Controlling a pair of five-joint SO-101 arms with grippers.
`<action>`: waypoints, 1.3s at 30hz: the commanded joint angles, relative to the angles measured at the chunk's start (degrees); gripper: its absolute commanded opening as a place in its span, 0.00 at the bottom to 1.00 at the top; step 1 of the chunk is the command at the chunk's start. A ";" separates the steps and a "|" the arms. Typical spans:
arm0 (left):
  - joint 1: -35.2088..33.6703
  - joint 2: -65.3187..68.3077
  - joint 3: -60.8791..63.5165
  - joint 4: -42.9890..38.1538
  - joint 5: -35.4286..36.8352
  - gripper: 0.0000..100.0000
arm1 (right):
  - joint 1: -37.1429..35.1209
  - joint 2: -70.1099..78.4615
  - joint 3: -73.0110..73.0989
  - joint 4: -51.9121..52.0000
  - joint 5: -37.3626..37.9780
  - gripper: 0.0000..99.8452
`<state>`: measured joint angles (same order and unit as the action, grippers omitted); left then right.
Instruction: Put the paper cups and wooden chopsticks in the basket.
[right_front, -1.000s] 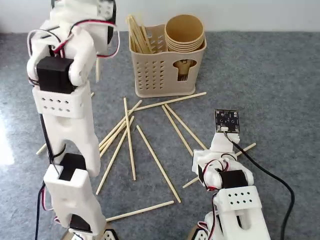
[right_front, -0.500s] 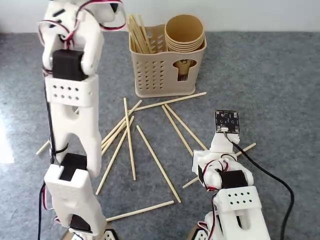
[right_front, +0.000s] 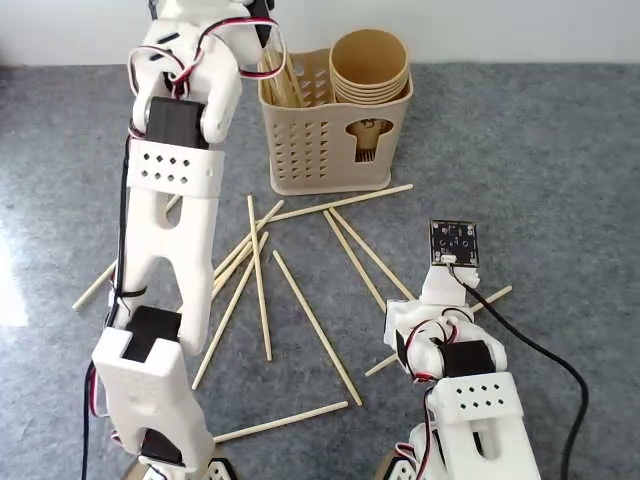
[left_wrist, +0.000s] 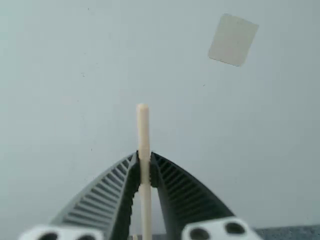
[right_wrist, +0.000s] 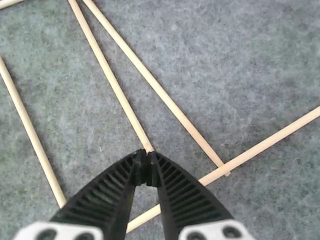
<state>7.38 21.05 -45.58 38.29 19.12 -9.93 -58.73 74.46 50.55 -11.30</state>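
My left gripper (left_wrist: 144, 164) is clamped tight on one chopstick (left_wrist: 143, 125). The stick stands straight up past my fingertips against a pale wall (left_wrist: 75, 75).

My right gripper (right_wrist: 147, 169) is pressed closed with nothing in it, the tips meeting. It's down low over the grey mat (right_wrist: 240, 60), and the end of a loose stick (right_wrist: 111, 82) lies right at my tips. A second stick (right_wrist: 155, 85) runs just beside the first, and a third (right_wrist: 260, 145) crosses it at its near end.

In the high view, my left arm (right_front: 175, 200) is raised along the table's left side, its wrist up by the back left corner of the basket (right_front: 330, 150). The basket stands at the far middle of the mat. A stack of cups (right_front: 370, 62) sits in its right half and a bundle of chopsticks (right_front: 280, 75) leans in its left. Loose chopsticks (right_front: 258, 275) lie scattered on the mat in front of the basket, between my two arms. My right arm (right_front: 455, 380) is folded low at the near right.
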 joint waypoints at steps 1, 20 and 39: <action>0.09 -2.99 -0.48 -1.58 0.35 0.02 | -0.31 -0.92 -0.53 -0.84 0.53 0.01; -2.20 -5.19 -0.92 9.41 0.35 0.14 | -0.31 -0.92 -0.53 -0.84 0.53 0.01; -22.42 1.32 -0.48 37.71 -26.37 0.14 | -0.31 -0.92 -0.44 -0.84 0.53 0.01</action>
<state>-13.89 21.85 -45.58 72.40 -0.48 -9.93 -58.73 74.46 50.55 -11.30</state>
